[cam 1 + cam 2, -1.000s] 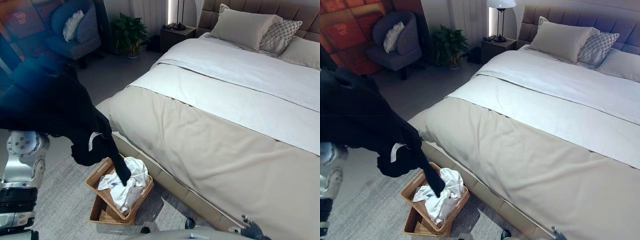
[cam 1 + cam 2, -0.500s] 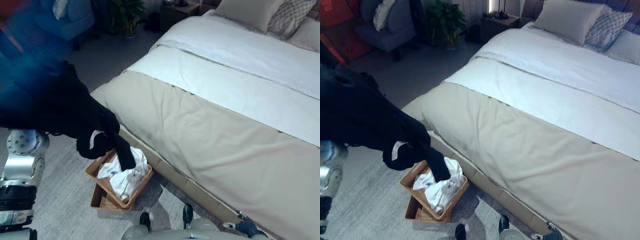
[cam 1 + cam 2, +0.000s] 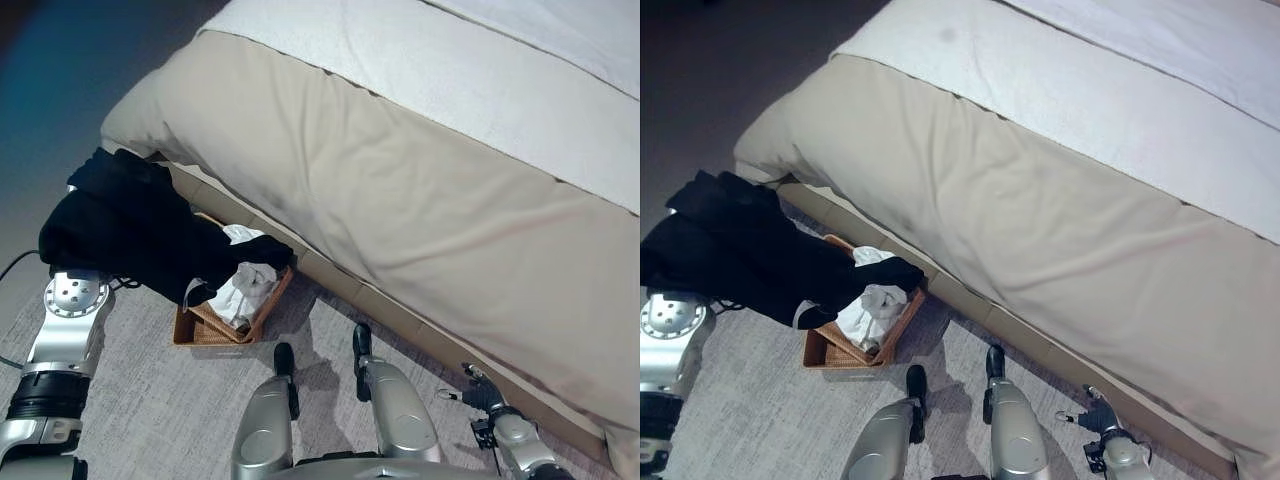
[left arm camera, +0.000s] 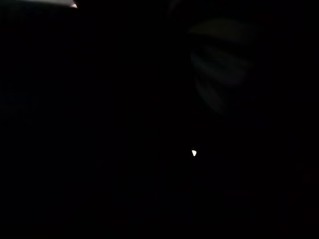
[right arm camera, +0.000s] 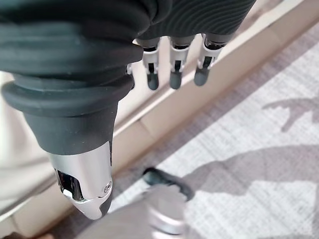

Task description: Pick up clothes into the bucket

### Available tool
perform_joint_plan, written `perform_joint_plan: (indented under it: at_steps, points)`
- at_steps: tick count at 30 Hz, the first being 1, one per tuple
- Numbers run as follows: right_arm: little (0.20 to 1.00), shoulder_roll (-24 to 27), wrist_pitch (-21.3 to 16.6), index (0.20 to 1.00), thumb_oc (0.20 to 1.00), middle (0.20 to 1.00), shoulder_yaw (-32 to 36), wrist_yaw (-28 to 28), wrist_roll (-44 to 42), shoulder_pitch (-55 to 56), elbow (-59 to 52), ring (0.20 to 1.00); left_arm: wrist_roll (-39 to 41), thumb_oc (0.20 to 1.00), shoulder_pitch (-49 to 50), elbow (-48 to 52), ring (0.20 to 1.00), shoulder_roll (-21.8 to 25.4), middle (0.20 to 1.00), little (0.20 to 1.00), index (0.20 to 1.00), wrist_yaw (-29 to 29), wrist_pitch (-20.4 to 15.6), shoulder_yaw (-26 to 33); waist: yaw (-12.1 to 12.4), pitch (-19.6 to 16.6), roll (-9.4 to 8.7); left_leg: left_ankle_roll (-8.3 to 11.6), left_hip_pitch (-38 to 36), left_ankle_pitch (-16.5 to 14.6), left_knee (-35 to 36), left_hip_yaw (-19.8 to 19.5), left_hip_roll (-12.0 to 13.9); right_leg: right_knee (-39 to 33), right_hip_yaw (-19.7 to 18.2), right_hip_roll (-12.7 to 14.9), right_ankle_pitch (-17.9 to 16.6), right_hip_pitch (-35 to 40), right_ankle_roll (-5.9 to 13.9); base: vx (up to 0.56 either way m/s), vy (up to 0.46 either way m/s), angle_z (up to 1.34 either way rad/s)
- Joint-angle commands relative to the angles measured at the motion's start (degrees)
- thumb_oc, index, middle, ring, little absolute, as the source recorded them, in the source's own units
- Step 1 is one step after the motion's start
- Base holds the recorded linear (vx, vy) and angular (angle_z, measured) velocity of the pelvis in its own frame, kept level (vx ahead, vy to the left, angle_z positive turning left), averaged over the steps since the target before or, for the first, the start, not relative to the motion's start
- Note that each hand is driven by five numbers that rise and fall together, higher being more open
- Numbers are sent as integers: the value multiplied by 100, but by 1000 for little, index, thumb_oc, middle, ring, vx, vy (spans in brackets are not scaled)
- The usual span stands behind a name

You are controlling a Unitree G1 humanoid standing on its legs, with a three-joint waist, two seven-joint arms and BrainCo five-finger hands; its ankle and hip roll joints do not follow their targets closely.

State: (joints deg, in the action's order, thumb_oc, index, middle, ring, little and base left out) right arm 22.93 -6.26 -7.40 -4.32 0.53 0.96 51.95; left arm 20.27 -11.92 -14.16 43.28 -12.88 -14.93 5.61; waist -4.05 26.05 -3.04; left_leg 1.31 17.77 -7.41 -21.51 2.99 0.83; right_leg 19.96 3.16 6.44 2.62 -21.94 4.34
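Your black garment [image 3: 130, 240] hangs bunched over the end of the left arm, above the grey woven rug [image 3: 130, 400] beside the bed. Its long axis runs roughly level, from the bulk over the left forearm out toward the bed's base. One narrow black end [image 3: 262, 250] points at the bed and lies over the rim of the shallow brown wicker basket [image 3: 215, 325], touching the crumpled white clothing [image 3: 245, 285] inside it.

A small white tag [image 3: 190, 292] shows at the garment's lower edge. You cannot read any writing on it.

The basket sits on the rug just beside the bed's tan base board [image 3: 340, 285], under the near corner of the beige bedcover [image 3: 400, 190]. It looks doubled, one wicker tray in another.

Left hand: buried under the black cloth, and its wrist view is dark with fabric, so you cannot tell whether the fingers are closed or spread. What you can note is that the garment is draped over that arm and wrist.

Right hand [image 5: 172, 67]: it hangs low at the right by the bed's base board, well apart from the basket. In its wrist view the fingers [image 5: 152, 74] point down, straight and relaxed, side by side, with nothing between them and touching nothing. Rug and base board lie past the fingertips.
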Motion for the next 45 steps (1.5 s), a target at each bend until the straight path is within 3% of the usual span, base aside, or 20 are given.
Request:
perform_joint_plan:
  at_steps: [1, 7, 9, 10, 19, 29, 30, 31, 32, 40, 45]
  points:
    - [1000, 232, -191, 1000, 1000, 1000, -69, -214, -84, 94, -249, 1000, 55, 200, -110, 40, 200, -167, 200, 200, 200, -379, -339, 278, -92, -72, -78, -202, 677, -174, -852, -386, -170, 821, 25, 318, 310, -231, 139, -59, 8, -2]
    - [1000, 308, -244, 1000, 1000, 1000, -18, -394, -162, 7, -319, 1000, 25, 200, -438, -73, 200, -260, 200, 200, 200, -759, -361, 175, -108, 207, -95, -204, 1542, -302, -1486, -463, -204, 1458, 81, 392, 502, -1012, 113, -99, 4, 6]
    - [1000, 358, -272, 1000, 1000, 1000, -28, -479, -211, -52, -346, 1000, 10, 200, -678, -211, 200, -158, 200, 200, 200, -915, -345, 86, -115, 307, -116, -209, 1873, -333, -1706, -508, -217, 1685, 90, 410, 567, -1323, 95, -31, -22, 17]
    - [1000, 392, -320, 1000, 1000, 1000, -34, -557, -279, -69, -400, 1000, -5, 200, -933, -366, 200, -59, 200, 200, 200, -1070, -337, -31, -135, 369, -129, -180, 2167, -585, -2035, -563, -223, 2005, 76, 435, 804, -1586, 125, 11, -22, 16]
    - [1000, 477, -466, 1000, 1000, 1000, -66, -845, -585, -158, -655, 1000, 246, 200, -2083, -1142, 200, 613, 200, 200, 200, -1511, -303, -564, -257, 374, -232, -198, 3815, -875, -3059, -602, -211, 3121, 135, 527, 1100, -3250, 159, 1, 4, 9]
    - [1000, 438, -543, 1000, 1000, 1000, -260, -1044, -768, -276, -636, 1000, 415, 200, -3020, -2122, 200, 1198, 200, 200, 200, -1780, -125, -1072, -312, 374, -377, -272, 4672, -1053, -3488, -604, -219, 3469, 222, 555, 1179, -4091, 212, 41, 4, 0]
    - [1000, 437, -548, 1000, 1000, 1000, -294, -1067, -804, -294, -626, 1000, 439, 448, -3123, -2222, 448, 1251, 448, 448, 448, -1766, -77, -1156, -318, 374, -403, -285, 4790, -1061, -3527, -617, -205, 3473, 249, 560, 1164, -4195, 218, 0, 0, 0]
    - [1000, 434, -549, 1000, 1000, 1000, -292, -1068, -805, -299, -623, 1000, 441, 611, -3136, -2228, 611, 1254, 611, 611, 611, -1765, -78, -1165, -315, 374, -403, -285, 4799, -1062, -3532, -619, -204, 3476, 250, 559, 1164, -4202, 218, 27, 11, 3]
    - [1000, 423, -546, 1000, 1000, 1000, -316, -1073, -812, -298, -634, 1000, 439, 1000, -3185, -2247, 1000, 1295, 1000, 1000, 1000, -1778, -48, -1200, -315, 374, -418, -296, 4840, -1062, -3514, -618, -201, 3451, 275, 556, 1145, -4239, 228, 9, 6, 4]
    - [1000, 353, -499, 1000, 1000, 1000, -508, -1057, -867, -368, -636, 1000, 106, 1000, -3943, -3235, 1000, 1303, 1000, 1000, 1000, -1425, 584, -1930, -348, 374, -459, -282, 5025, -900, -3360, -686, -212, 3249, 353, 560, 1002, -4379, 223, -4, -6, 2]
    - [1000, 336, -404, 1000, 1000, 1000, -553, -1005, -895, -416, -593, 1000, 385, 1000, -3969, -3802, 1000, 1127, 1000, 1000, 1000, -1146, 769, -1841, -326, 374, -437, -258, 4934, -790, -3183, -689, -205, 3112, 341, 564, 949, -4306, 196, -27, -8, 2]
